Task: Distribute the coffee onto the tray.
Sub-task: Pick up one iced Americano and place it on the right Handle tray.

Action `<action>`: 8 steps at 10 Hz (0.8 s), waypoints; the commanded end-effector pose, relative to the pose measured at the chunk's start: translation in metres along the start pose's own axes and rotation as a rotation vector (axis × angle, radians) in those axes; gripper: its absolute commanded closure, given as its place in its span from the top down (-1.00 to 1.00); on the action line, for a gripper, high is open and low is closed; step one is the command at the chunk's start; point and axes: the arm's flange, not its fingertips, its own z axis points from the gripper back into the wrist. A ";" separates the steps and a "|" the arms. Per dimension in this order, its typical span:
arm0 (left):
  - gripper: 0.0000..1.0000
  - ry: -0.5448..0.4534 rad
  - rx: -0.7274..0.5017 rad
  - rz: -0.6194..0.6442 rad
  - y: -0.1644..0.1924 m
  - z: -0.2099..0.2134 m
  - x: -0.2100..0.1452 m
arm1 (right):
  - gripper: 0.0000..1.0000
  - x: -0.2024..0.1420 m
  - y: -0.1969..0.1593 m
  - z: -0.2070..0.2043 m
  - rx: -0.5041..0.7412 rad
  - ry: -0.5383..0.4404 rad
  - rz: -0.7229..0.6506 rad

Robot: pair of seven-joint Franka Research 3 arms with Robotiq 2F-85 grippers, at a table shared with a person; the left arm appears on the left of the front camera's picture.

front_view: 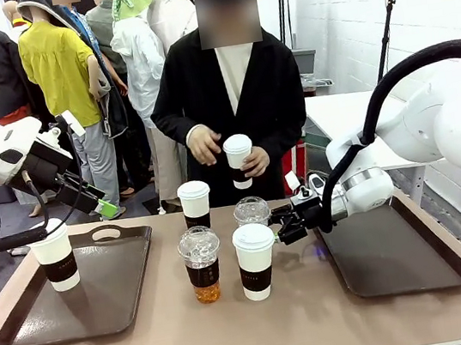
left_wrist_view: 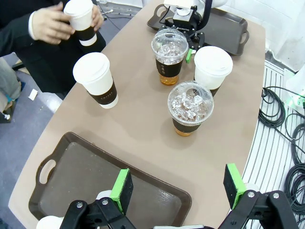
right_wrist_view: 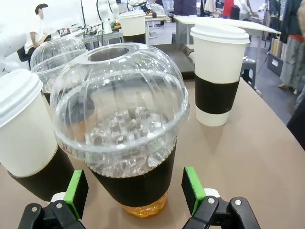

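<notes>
Right, we're at the pick-up on the right side: our right gripper [front_view: 280, 227] is lined up on the far clear cup [right_wrist_view: 119, 129] in the middle cluster. Its jaws are spread wide, with a green pad just off each side of the dark sleeve, and we can't tell whether either one touches. Nothing is gripped yet. Next, we reckon: close on the sleeve, lift straight so the neighbouring white cup [front_view: 256, 260] isn't nudged, then carry it across to the right tray [front_view: 400, 264]. Far left, our left gripper [left_wrist_view: 178, 187] hangs wide and empty over the left tray [left_wrist_view: 95, 176], where one paper cup [front_view: 55, 256] stands.
</notes>
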 end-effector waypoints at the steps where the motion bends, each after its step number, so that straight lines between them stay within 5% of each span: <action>1: 1.00 -0.023 -0.018 -0.007 0.001 0.000 0.000 | 1.00 0.000 -0.009 -0.012 0.007 0.000 0.021; 8: 1.00 -0.023 -0.018 -0.007 0.001 0.000 0.000 | 1.00 0.003 -0.014 -0.033 0.031 -0.010 -0.017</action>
